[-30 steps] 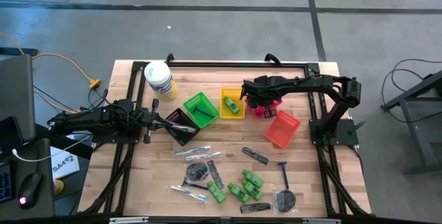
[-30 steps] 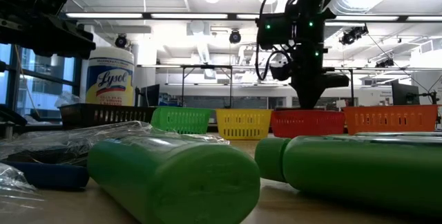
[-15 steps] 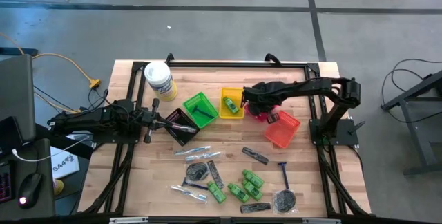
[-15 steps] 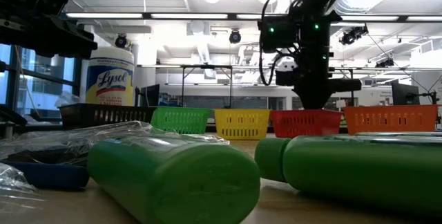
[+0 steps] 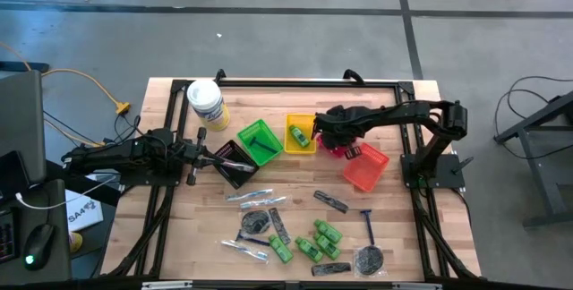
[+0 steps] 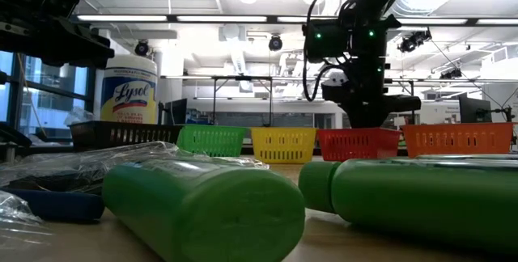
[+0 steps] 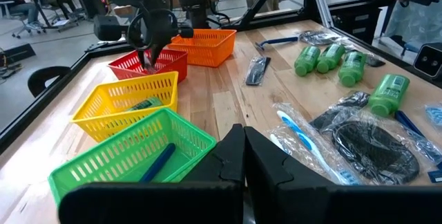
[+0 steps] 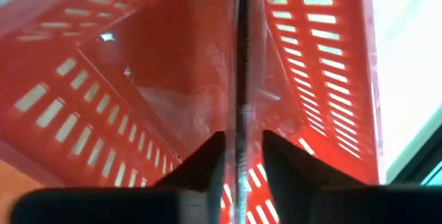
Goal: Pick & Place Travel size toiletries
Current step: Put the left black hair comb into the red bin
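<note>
My right gripper (image 5: 337, 143) stands over the red basket (image 5: 333, 150), fingers pointing down into it, opening around a thin dark item in clear wrap (image 8: 242, 79). The left wrist view shows it far off (image 7: 148, 59). My left gripper (image 7: 243, 148) is shut and waits by the black basket (image 5: 233, 161). The other toiletries lie on the near half of the table: green mini bottles (image 5: 313, 242), a blue razor (image 5: 367, 226), a dark comb (image 5: 331, 201), a round dark packet (image 5: 369, 258) and clear-wrapped sticks (image 5: 254, 196). My right gripper is letting go of the thin dark wrapped item (image 8: 242, 124) between its two fingers (image 8: 207, 158), seen edge-on. The fingers come from above, pointing down, and lie along the item. It reaches on past the fingertips into the red basket (image 8: 173, 65); whether its end touches the floor I cannot tell.
Five baskets stand in a row across the table's middle: black, green (image 5: 260, 140), yellow (image 5: 301, 134), red and orange (image 5: 365, 166). A white tub with a yellow label (image 5: 206, 102) stands at the far left. Bare wood lies between the baskets and the scattered items.
My right gripper has come down toward the red basket and shifted slightly sideways over it, and is now letting go of the thin wrapped item. In the last half second it has barely moved.
</note>
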Controlling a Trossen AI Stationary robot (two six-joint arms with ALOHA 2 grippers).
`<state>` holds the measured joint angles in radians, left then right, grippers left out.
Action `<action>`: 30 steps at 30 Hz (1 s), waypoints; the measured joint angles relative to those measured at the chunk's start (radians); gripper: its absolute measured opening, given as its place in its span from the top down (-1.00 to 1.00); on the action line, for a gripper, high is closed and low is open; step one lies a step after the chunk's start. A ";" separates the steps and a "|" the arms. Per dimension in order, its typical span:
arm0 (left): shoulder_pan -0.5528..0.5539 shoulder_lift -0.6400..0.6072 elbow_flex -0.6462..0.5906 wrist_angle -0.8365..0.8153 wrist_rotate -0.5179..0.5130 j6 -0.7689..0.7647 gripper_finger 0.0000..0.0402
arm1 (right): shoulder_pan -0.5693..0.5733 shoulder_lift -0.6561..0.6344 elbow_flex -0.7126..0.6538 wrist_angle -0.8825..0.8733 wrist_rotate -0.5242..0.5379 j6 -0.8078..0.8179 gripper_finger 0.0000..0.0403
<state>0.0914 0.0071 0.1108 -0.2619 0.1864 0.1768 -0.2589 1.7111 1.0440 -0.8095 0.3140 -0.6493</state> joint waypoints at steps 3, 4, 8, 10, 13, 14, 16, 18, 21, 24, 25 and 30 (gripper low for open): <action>0.000 0.000 0.000 -0.001 0.000 0.000 1.00 | 0.005 0.000 0.000 0.000 0.030 0.040 0.32; 0.000 0.000 0.000 -0.001 0.000 0.000 1.00 | 0.009 0.000 0.000 0.000 0.051 0.055 0.25; 0.000 0.000 -0.001 -0.002 0.000 0.000 1.00 | 0.023 -0.017 0.000 -0.007 0.133 0.117 0.06; 0.000 0.000 -0.001 -0.002 0.000 0.000 1.00 | 0.030 -0.043 0.001 -0.011 0.136 0.128 0.00; 0.000 0.000 -0.001 -0.002 0.000 0.000 1.00 | 0.045 -0.090 0.001 -0.018 0.136 0.149 -0.04; 0.000 0.000 -0.002 -0.002 0.000 -0.001 1.00 | 0.049 -0.114 0.001 -0.019 0.131 0.166 -0.04; 0.000 0.000 -0.002 -0.003 0.000 -0.001 1.00 | 0.051 -0.165 0.001 -0.001 0.113 0.227 -0.04; 0.000 0.000 -0.002 -0.003 0.000 -0.001 1.00 | 0.046 -0.223 0.002 0.033 0.069 0.327 -0.02; 0.000 0.000 -0.002 -0.002 0.001 -0.001 1.00 | 0.035 -0.296 0.002 0.093 -0.055 0.544 0.03; 0.000 0.000 -0.002 -0.002 0.000 -0.001 1.00 | 0.032 -0.343 0.003 0.137 -0.254 0.792 0.05; 0.000 0.000 -0.002 -0.001 0.000 -0.001 1.00 | 0.033 -0.351 0.003 0.150 -0.318 0.848 0.05; 0.000 0.000 -0.002 0.000 -0.001 -0.001 1.00 | 0.084 -0.305 0.003 0.156 -0.367 1.000 0.05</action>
<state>0.0914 0.0071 0.1089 -0.2623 0.1851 0.1754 -0.1747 1.4057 1.0470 -0.6531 -0.0531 0.3510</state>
